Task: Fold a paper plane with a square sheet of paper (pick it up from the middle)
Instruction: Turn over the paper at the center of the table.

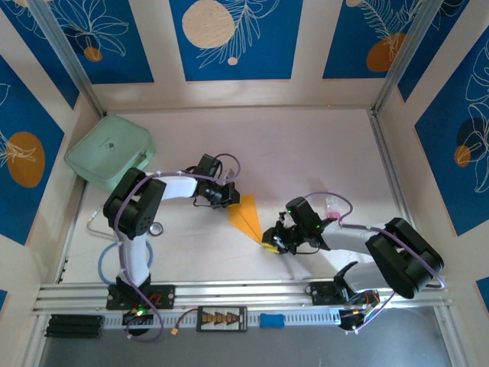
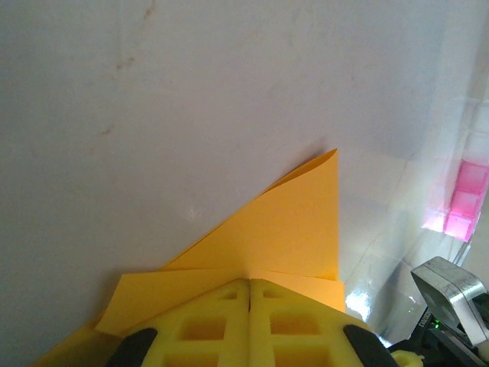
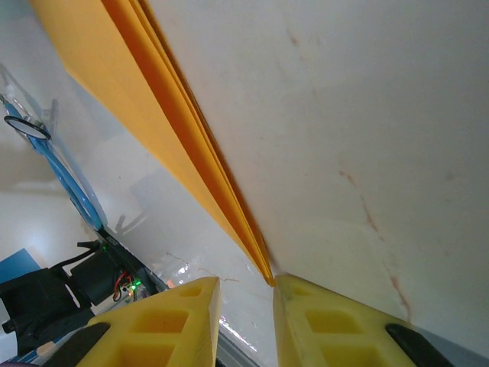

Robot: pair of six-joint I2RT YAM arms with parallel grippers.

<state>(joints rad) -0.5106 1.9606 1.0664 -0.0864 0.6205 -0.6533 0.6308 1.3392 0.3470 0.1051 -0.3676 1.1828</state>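
Near the middle of the tabletop [image 1: 306, 145] we see the folded orange paper [image 1: 246, 216]. Our left hand [image 2: 250, 284] is pressed together on its far end. Our right hand [image 3: 247, 289] is slightly spread around its near tip.

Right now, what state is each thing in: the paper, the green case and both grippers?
orange paper: folded into a narrow pointed triangle, several layers.
left gripper: shut, its tip at the paper's wide end.
right gripper: open, the paper's pointed tip at its gap.
mint-green case: looks closed, in the far left corner.
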